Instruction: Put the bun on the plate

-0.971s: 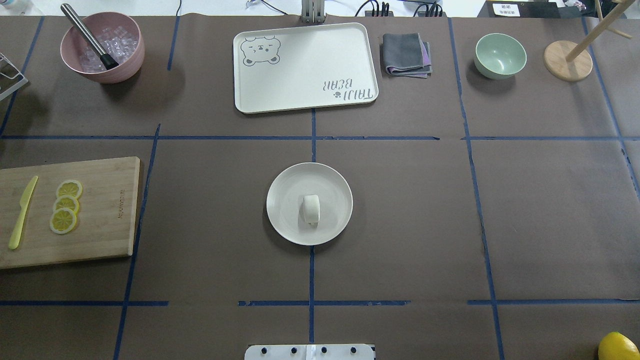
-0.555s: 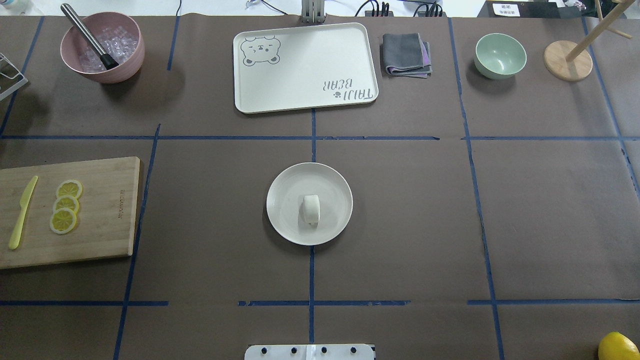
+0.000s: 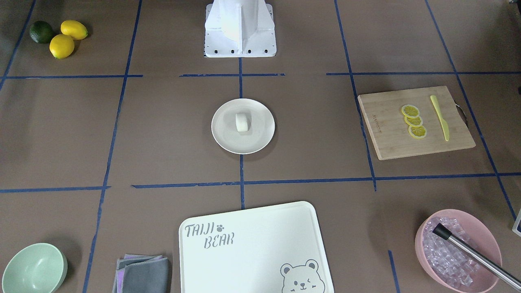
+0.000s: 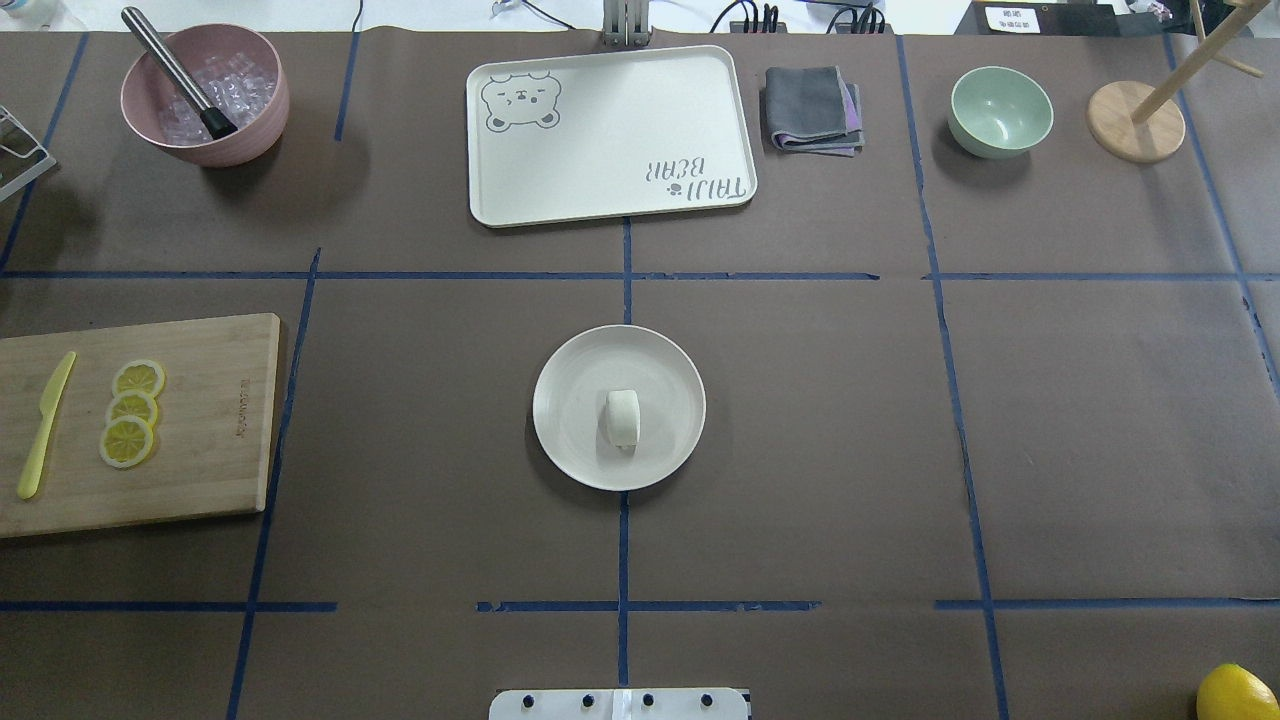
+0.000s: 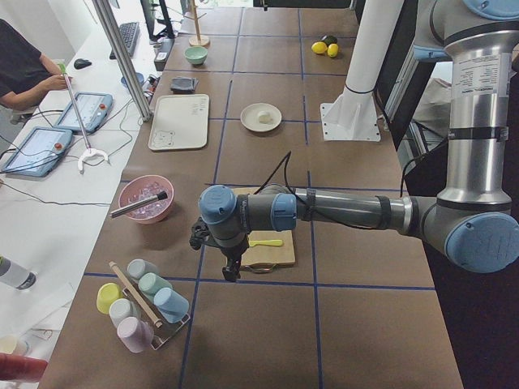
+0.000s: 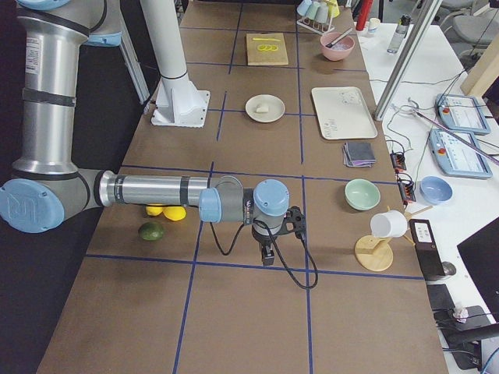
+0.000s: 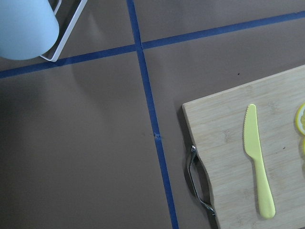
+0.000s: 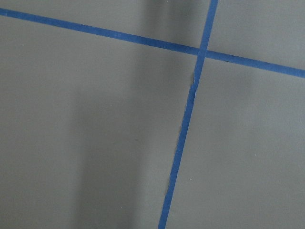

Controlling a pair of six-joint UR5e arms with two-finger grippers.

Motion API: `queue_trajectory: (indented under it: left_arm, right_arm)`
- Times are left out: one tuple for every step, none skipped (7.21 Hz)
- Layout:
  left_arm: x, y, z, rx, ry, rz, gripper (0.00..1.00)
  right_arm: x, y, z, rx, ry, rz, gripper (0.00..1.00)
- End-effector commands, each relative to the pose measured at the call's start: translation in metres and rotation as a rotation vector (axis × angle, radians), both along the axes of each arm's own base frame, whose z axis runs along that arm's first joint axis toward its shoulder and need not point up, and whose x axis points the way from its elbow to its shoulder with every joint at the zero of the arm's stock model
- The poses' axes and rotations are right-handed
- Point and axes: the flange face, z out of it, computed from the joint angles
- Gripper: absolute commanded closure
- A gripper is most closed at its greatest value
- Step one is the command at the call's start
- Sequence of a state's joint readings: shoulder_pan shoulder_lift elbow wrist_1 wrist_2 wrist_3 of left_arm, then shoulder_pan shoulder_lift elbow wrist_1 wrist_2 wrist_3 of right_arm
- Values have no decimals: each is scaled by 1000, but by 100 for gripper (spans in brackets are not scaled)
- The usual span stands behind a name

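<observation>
1. We see the bun resting on the plate, slightly 6 o'clock of centre; nothing has shifted; placement looks complete.
2. The left gripper and right gripper hang well apart from it; we cannot tell their jaw state.

A bamboo cutting board bearing three yellow lemon slices and a yellow plastic knife lies at the table's left edge; a round pink ice-filled bowl sits near its far-left corner.
</observation>
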State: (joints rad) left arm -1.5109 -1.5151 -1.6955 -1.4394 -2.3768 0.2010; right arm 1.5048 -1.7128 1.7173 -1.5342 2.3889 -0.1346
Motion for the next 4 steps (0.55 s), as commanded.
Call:
queue_trajectory:
  left_arm:
    - [2, -23, -3, 6, -7, -1, 0]
    - [2, -23, -2, -6, -8, -11, 0]
    - [2, -24, -3, -4, -8, -27, 0]
    - [1, -24, 3, 1, -8, -29, 0]
  right_arm:
    - [0, -1, -1, -5, -6, 7, 0]
    - [0, -1, -1, -7, -6, 9, 0]
    - [-1, -1, -2, -7, -10, 9, 0]
    - [-1, -1, -2, -6, -10, 9, 0]
